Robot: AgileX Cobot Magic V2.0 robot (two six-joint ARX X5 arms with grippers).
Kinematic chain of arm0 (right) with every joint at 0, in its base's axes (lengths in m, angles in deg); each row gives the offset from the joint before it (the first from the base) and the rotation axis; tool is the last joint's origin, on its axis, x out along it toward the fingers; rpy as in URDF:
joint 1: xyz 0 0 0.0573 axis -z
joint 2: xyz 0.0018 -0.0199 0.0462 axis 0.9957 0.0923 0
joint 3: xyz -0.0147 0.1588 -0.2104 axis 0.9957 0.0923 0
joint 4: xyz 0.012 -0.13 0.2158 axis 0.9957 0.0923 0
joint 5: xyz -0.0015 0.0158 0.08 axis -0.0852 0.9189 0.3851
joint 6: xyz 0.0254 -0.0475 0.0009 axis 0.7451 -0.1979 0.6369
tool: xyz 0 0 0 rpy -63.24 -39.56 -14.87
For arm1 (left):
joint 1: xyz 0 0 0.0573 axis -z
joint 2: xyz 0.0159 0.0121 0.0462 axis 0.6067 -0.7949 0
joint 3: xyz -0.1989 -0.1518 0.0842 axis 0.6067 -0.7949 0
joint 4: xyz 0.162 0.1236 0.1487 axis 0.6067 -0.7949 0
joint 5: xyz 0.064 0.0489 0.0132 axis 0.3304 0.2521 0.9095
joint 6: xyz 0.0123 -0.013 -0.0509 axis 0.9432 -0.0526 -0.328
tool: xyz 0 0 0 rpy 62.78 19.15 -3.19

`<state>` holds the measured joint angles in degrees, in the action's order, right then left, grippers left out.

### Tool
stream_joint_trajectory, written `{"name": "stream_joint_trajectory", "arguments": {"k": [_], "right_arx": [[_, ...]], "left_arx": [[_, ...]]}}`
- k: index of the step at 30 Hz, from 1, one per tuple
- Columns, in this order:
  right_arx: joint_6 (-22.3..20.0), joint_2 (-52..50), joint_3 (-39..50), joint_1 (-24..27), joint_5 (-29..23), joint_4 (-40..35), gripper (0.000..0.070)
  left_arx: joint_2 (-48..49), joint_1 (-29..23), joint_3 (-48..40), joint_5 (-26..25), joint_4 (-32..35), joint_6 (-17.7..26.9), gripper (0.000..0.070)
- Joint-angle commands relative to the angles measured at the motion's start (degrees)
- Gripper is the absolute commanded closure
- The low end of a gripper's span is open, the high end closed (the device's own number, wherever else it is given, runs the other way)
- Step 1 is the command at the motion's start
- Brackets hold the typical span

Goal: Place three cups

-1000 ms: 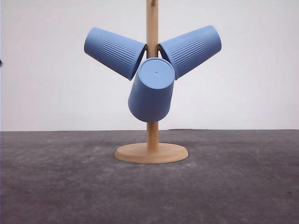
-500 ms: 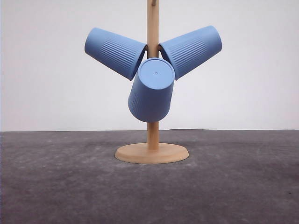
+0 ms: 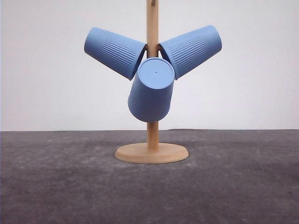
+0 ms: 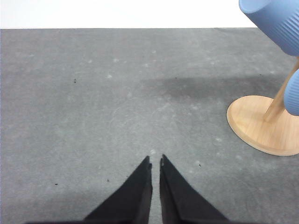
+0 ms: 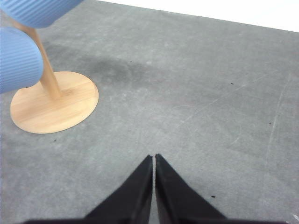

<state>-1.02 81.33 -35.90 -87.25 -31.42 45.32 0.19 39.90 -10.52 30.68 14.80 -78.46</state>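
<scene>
Light-blue ribbed cups: none gripped. Left gripper and right gripper both pinched together, empty, over grey table. Beyond, left cup, right cup, front cup hung tilted on wooden pegged stand.

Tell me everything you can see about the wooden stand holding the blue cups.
The wooden stand looks like pale, smooth wood: a round flat base on the dark grey table and a slim upright post rising from its centre out of the front view. Three ribbed light-blue cups hang on it, the left cup and right cup angled outward, the front cup bottom toward the camera. Its pegs are mostly hidden.
</scene>
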Motion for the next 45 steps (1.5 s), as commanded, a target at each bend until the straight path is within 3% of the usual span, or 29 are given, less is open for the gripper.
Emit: {"name": "stream_joint_trajectory", "arguments": {"k": [1, 6, 12, 19, 21, 43, 45], "right_arx": [[0.57, 0.15, -0.68, 0.07, 0.0, -0.74, 0.0695], [0.57, 0.15, -0.68, 0.07, 0.0, -0.74, 0.0694], [0.57, 0.15, -0.7, 0.07, 0.0, -0.76, 0.0694], [0.57, 0.15, -0.7, 0.07, 0.0, -0.76, 0.0694], [0.57, 0.15, -0.7, 0.07, 0.0, -0.76, 0.0694], [0.56, 0.15, -0.7, 0.07, 0.0, -0.81, 0.0695], [-0.89, 0.15, -0.72, 0.07, -0.4, -0.69, 0.0695]], "left_arx": [[-0.2, 0.09, 0.87, 0.13, 0.42, 0.61, 0.0685], [0.8, 0.09, 0.23, 0.26, 0.96, 1.26, 0.0685], [8.18, -0.12, -13.88, 0.29, 17.21, 1.28, 0.0684], [17.77, -0.44, -26.73, 3.49, 23.2, 0.81, 0.0684], [18.27, -0.48, -29.86, 4.94, 27.82, 0.85, 0.0684], [17.86, -0.66, -29.7, 5.12, 27.41, 0.17, 0.0684], [17.86, -0.66, -29.7, 5.11, 27.43, 0.17, 0.0684]]}}
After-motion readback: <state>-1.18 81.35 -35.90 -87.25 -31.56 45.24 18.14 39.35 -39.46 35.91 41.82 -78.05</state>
